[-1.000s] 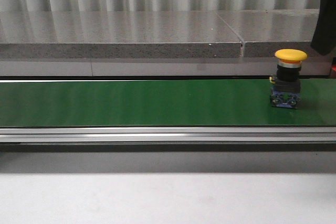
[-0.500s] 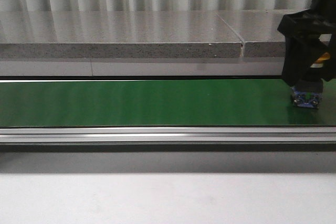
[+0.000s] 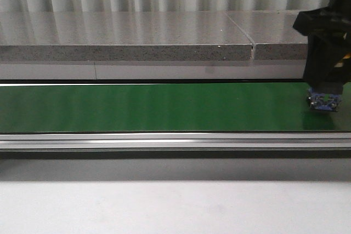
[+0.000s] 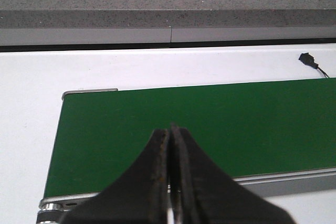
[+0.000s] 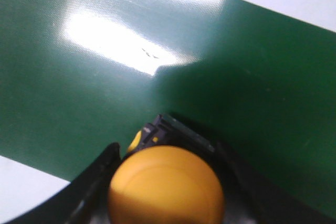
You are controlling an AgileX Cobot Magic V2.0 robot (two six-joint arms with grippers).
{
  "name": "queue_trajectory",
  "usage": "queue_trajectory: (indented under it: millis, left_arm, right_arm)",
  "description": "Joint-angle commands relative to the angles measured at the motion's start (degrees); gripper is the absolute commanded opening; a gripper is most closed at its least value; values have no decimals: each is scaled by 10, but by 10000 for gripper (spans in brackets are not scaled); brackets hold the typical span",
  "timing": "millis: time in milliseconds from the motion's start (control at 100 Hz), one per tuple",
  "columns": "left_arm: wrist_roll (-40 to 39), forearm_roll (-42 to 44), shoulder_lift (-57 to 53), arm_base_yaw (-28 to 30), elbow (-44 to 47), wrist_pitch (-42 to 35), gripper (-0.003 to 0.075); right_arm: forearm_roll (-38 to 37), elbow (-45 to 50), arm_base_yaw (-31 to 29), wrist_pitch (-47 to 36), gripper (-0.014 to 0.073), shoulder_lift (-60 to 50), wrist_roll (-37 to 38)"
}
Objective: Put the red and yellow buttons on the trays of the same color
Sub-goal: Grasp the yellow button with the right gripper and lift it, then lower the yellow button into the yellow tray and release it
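The yellow button (image 5: 166,188) is held just above the green conveyor belt (image 3: 153,107) at the far right. In the front view only its blue base (image 3: 325,101) shows below my right gripper (image 3: 325,87). The wrist view shows the right gripper (image 5: 167,153) with one black finger pressed against each side of the yellow cap, shut on it. My left gripper (image 4: 169,132) hangs over the belt's end, its jaws together and empty. The red button and both trays are out of view.
A grey stone ledge (image 3: 126,36) runs behind the belt. An aluminium rail (image 3: 164,141) borders the belt's near side, with white table (image 3: 164,206) in front. A small black cable end (image 4: 307,59) lies on the white surface beyond the belt.
The button rode the belt to the right. My right gripper came down over it and closed round it; the button's drift has slowed and its base sits slightly higher.
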Motion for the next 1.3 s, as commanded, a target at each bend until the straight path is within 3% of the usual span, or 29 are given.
queue_trajectory:
  millis: [0,180,350,610,860,1290]
  left_arm:
    - [-1,-15,1,-4,-16,-40,-20]
    - [-1,-15,1,-4,-16,-40,-20]
    - [-1,-15,1,-4,-16,-40,-20]
    - [-1,-15,1,-4,-16,-40,-20]
    - [-1,-15,1,-4,-16,-40,-20]
    - [-1,-15,1,-4,-16,-40,-20]
  right_arm:
    - [-2,-19,-25,1,73,-54,23]
    - [-34,-19,-117,43,73,-125,54]
    - [-73,-9,-258,66,73,-181,93]
    - [-115,58,-444,-21,73,-205,171]
    - [-142,116,-463,-112,73,-204,191]
    - [-173,119,-471,-109,73,-123,234]
